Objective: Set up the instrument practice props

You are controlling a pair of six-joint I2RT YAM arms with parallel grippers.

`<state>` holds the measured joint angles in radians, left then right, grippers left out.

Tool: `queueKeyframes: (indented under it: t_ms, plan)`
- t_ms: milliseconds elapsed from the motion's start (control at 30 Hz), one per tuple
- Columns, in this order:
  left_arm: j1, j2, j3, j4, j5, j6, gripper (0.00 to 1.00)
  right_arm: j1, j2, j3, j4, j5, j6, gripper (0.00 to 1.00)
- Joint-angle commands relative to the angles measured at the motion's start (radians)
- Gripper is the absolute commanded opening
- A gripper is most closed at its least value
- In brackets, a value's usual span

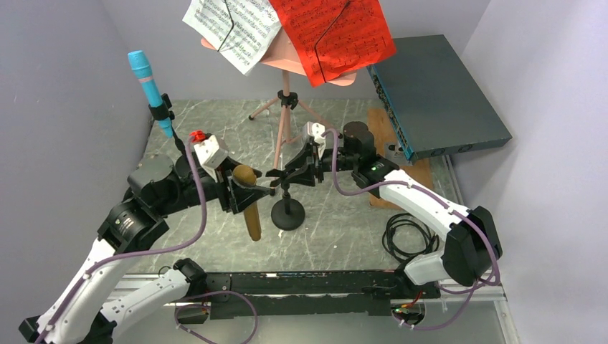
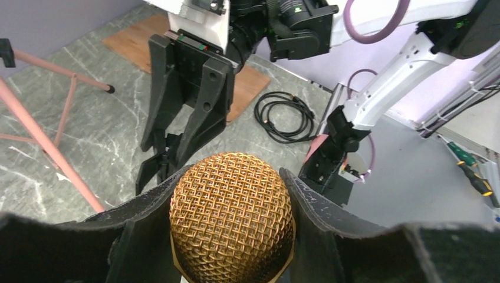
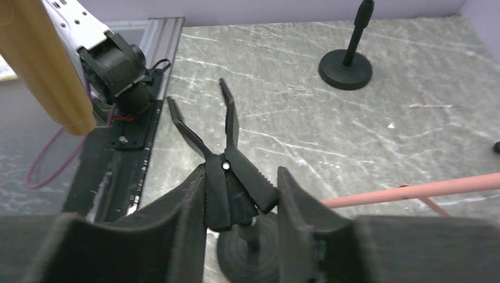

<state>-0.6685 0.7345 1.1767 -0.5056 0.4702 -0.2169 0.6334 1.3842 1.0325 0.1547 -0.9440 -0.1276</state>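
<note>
step in hand: mounting the gold mic (image 2: pixel 231 212) on the free pole (image 1: pixel 288 208). left gripper (image 2: pixel 230 197) is clamped on the gold mic just below its mesh head. in the top view the handle hangs down, tilted, just left of the pole and not touching it. right gripper (image 3: pixel 242 188) has both fingers pressed on the handles of the spring clip (image 3: pixel 227 159) at the pole top. the clip mouth stands spread in a v, facing the left arm. pole is upright, base on the table (image 1: pixel 344 222) near centre. elsewhere: blue mic (image 1: pixel 147 82) is up on its mount at far left. music desk (image 1: pixel 276 61) stands at rear w/ white page (image 1: pixel 229 29) and red page (image 1: pixel 330 36) on it (both look done). next move, in my judgement: hold the clip squeezed open, bring the mic handle into the mouth, then release right first, left after. risk: a sideways push could tip the pole.
</note>
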Motion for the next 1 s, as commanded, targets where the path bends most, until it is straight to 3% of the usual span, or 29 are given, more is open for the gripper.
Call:
queueKeyframes:
  t_ms: [0,67,200,467,967]
  plan:
    - [0.001,0.020,0.050,0.027,-0.083,0.068,0.00,-0.003,-0.020,0.019,0.036,-0.030,-0.024,0.23]
    - [0.001,0.039,0.070,0.030,-0.159,0.081,0.00,-0.004,-0.026,0.012,0.024,-0.026,-0.030,0.01]
    - [0.001,0.081,0.119,0.035,-0.234,0.149,0.00,-0.003,-0.041,-0.023,0.063,-0.007,-0.013,0.00]
    - [0.001,0.151,0.101,0.218,-0.134,0.338,0.00,-0.003,-0.047,-0.050,0.116,0.038,0.022,0.00]
    - [-0.002,0.219,-0.095,0.540,0.054,0.354,0.00,-0.003,-0.076,-0.097,0.203,0.060,0.093,0.00]
